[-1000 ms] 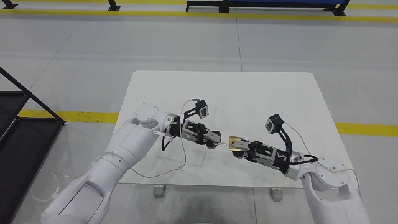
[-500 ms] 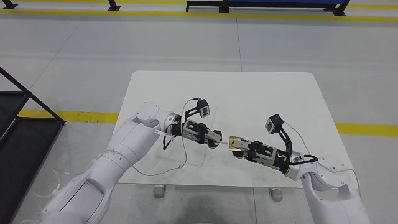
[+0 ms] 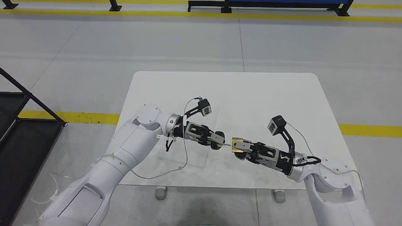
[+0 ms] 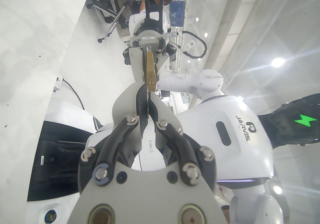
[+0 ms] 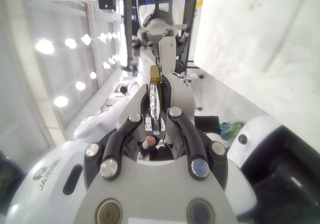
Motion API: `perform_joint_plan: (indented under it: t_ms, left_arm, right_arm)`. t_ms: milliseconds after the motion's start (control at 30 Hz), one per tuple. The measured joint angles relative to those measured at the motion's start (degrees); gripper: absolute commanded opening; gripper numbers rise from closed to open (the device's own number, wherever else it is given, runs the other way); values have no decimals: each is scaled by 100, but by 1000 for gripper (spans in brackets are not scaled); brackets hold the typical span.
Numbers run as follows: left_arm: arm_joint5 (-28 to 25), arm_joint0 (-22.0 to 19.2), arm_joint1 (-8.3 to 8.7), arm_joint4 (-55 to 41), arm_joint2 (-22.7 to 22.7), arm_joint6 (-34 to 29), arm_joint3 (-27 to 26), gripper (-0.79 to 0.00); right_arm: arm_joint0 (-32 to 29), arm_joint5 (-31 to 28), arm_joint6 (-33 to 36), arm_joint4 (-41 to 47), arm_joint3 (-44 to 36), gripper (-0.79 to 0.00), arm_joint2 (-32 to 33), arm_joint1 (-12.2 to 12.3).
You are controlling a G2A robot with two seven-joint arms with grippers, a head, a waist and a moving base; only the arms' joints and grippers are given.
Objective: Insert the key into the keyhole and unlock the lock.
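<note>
**Table** (image 3: pixel 282 100): the white top under both my grippers, which meet tip to tip above its near half.

**Lock** (image 5: pixel 154 77): a brass padlock clamped flat between the fingers of my right gripper (image 5: pixel 155 89). Its body projects past the fingertips and its silver shackle end lies back toward my palm. I judge it dense, rigid and smooth-sided, so a sideways push could pivot it. The broad flat faces are the right hold, and my pads sit there. Its long axis runs straight out along my fingers, with the keyhole face turned to my left gripper (image 4: pixel 147 103).

**Key** (image 4: pixel 149 96): a thin metal blade pinched edge-on between my closed left fingers, its shaft reaching beyond the fingertips. I judge it light, stiff and slippery, and it may twist in the grip when turned. It points out along my fingers at the keyhole face, in line with the lock's axis, with its tip at the brass. I cannot tell whether it is inside the keyhole.
</note>
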Motion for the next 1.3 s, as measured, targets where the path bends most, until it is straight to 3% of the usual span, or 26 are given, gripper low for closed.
perform_joint_plan:
  t_ms: [567, 867, 1300]
  left_arm:
    - [151, 319, 91, 138, -272, 420, -446, -785]
    - [447, 618, 183, 436, -458, 814, -992, -785]
    - [566, 864, 310, 280, -815, 473, -1214, -785]
  right_arm:
    - [0, 0, 0, 0, 0, -785, 0, 0]
    - [0, 0, 0, 0, 0, -785, 0, 0]
    - [0, 0, 0, 0, 0, -785, 0, 0]
